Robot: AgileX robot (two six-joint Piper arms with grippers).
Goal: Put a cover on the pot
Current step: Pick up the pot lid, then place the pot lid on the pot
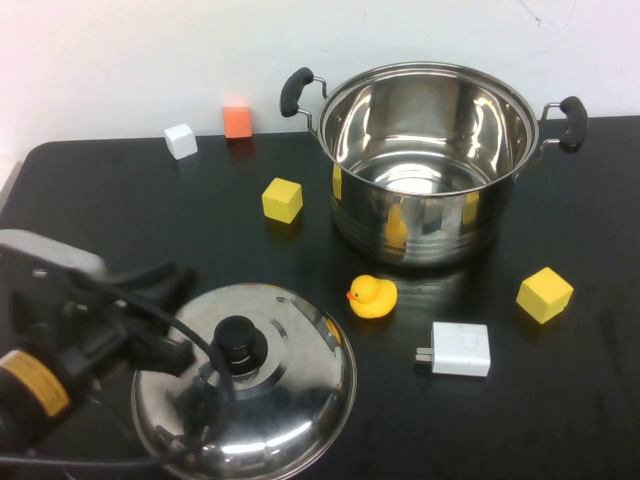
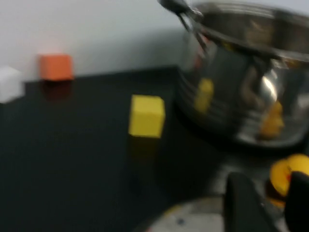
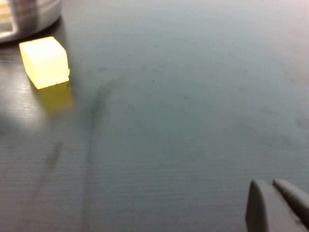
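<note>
Steel shines from the large open stockpot with black side handles [image 1: 428, 165] near the desk's [image 1: 120, 210] far edge. My left hand [image 1: 172, 315] hovers spread, holding nothing, beside the domed steel lid's black knob [image 1: 238, 340] at the near edge. My right hand [image 3: 276, 205] sits pressed closed over bare desk by a yellow cube [image 3: 44, 62].

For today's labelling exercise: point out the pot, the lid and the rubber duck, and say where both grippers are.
pot [image 1: 425, 215]: high view, front wall.
lid [image 1: 290, 385]: high view, dome.
rubber duck [image 1: 373, 297]: high view, body.
left gripper [image 1: 178, 318]: high view, open beside the knob.
right gripper [image 3: 275, 205]: right wrist view, shut above the table.
</note>
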